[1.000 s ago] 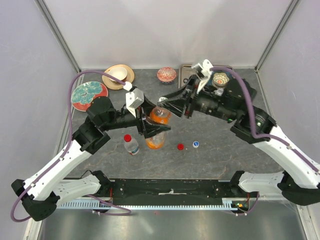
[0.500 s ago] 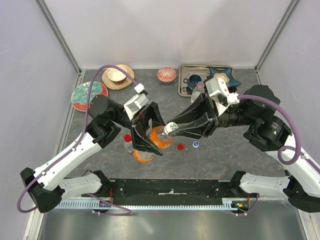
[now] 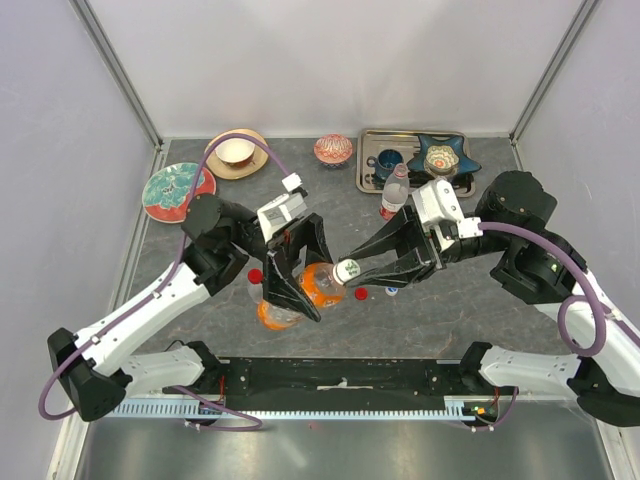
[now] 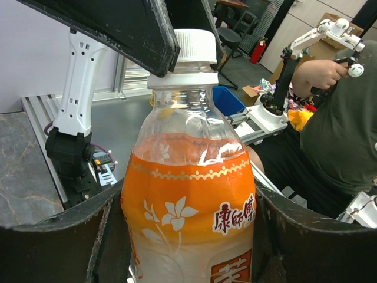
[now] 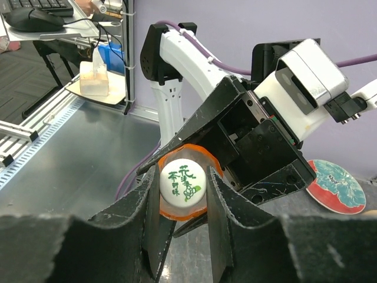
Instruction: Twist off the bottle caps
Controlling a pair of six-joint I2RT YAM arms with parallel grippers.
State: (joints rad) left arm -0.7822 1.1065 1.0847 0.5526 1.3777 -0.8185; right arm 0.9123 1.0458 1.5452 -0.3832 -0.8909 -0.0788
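Grey stone-look table [image 3: 470, 310], walled in white on three sides; both arms meet over its middle.

Your left gripper [image 3: 298, 285] is clamped on the orange bottle [image 4: 188, 194]. In the left wrist view a dark finger [image 4: 53, 236] presses each side of the labelled body. From above, the bottle lies tilted, with its cap end toward the right arm.

Your right gripper [image 3: 351, 271] is closed on the white cap [image 5: 182, 183] of that same bottle. In the right wrist view, fingers [image 5: 221, 206] sit tight against both sides of the cap, whose top carries green print. The cap sits on the neck.

Back edge, left to right: a teal and red plate [image 3: 170, 190], a tan dish [image 3: 235, 150], a red patterned bowl [image 3: 333, 149], and a metal tray [image 3: 366, 182] holding a blue mug [image 3: 388, 160] and a blue star-shaped dish [image 3: 455, 160].

A clear bottle [image 3: 396, 192] stands just in front of the tray. A second clear bottle with a red cap [image 3: 255, 277] stands beside the left gripper, partly hidden.

Two loose caps lie on the table under the right gripper: a red one [image 3: 361, 293] and a blue-and-white one [image 3: 390, 291].
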